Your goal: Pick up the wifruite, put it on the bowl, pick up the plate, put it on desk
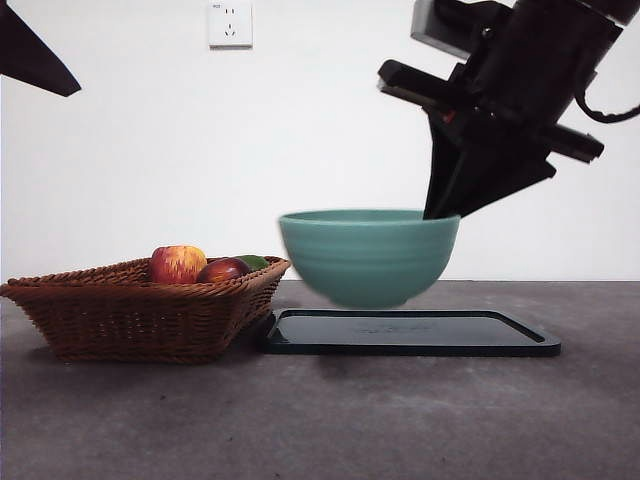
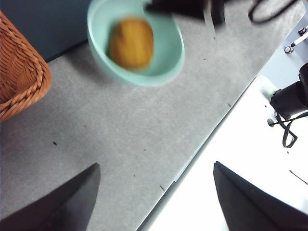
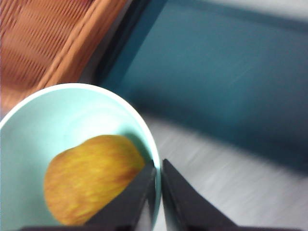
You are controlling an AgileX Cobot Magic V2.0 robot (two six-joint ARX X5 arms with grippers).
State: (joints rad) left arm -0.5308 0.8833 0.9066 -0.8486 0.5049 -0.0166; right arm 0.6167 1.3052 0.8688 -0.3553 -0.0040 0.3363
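The mint-green bowl point(image 1: 368, 255) hangs over the desk in front of the flat dark teal rectangular plate point(image 1: 410, 332), its underside clear of it. My right gripper point(image 1: 440, 210) comes down from the upper right and is shut on the bowl's right rim. In the right wrist view this gripper point(image 3: 158, 192) pinches the rim, one jaw inside the bowl point(image 3: 72, 115) and one outside. The golden-brown wifruite point(image 3: 91, 185) lies inside the bowl, touching the inner jaw. The left wrist view shows the wifruite point(image 2: 131, 42) in the bowl point(image 2: 168, 67) from a distance. My left gripper point(image 2: 156, 192) stands open and empty over the desk point(image 2: 120, 134).
A wicker basket point(image 1: 130, 310) stands left of the plate with a red-yellow apple point(image 1: 178, 264), a dark red fruit point(image 1: 222, 270) and something green point(image 1: 255, 261). The grey desk point(image 1: 320, 420) stretches in front. The left arm is a black tip point(image 1: 30, 55) at the top left corner.
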